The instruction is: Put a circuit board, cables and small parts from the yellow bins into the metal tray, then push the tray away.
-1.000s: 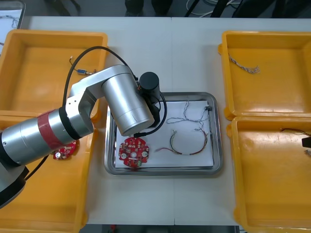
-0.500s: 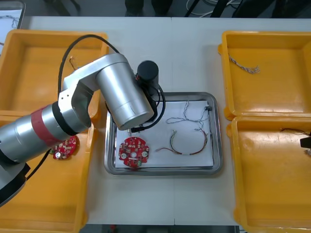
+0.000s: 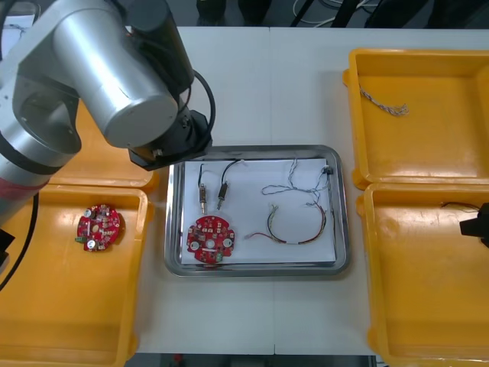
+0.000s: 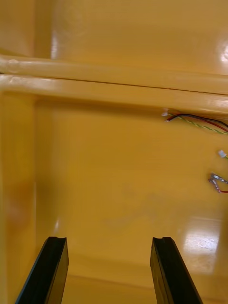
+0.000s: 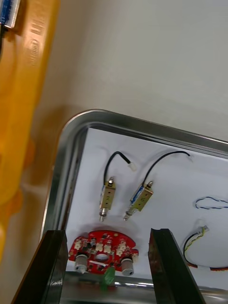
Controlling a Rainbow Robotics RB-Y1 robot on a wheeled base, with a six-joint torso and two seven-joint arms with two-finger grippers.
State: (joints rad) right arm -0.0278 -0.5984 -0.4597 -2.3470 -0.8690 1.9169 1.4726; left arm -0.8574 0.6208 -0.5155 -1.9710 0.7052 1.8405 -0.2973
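The metal tray [image 3: 344,229] has a white inside and holds a red circuit board [image 3: 210,239], a blue and white cable [image 3: 294,182], a red and yellow cable [image 3: 298,231] and two small metal parts on black cables [image 3: 210,187]. My left gripper [image 5: 108,232] hangs open and empty above the tray's left end, over the board [image 5: 102,247] and the two metal parts [image 5: 108,198]. My right gripper [image 4: 109,240] is open over the near right bin [image 3: 412,290], with a red and yellow cable [image 4: 199,121] beyond its fingers.
A second circuit board [image 3: 99,227] lies in the near left bin [image 3: 46,321]. A twisted cable [image 3: 384,105] lies in the far right bin [image 3: 428,65]. My raised left arm [image 3: 99,76] covers most of the far left bin. A small part [image 4: 217,180] lies near the right gripper.
My left arm has risen and shifted a little, still over the tray's left end. Two metal parts on black cables now show on the tray's white floor. The right arm moved a little to the left.
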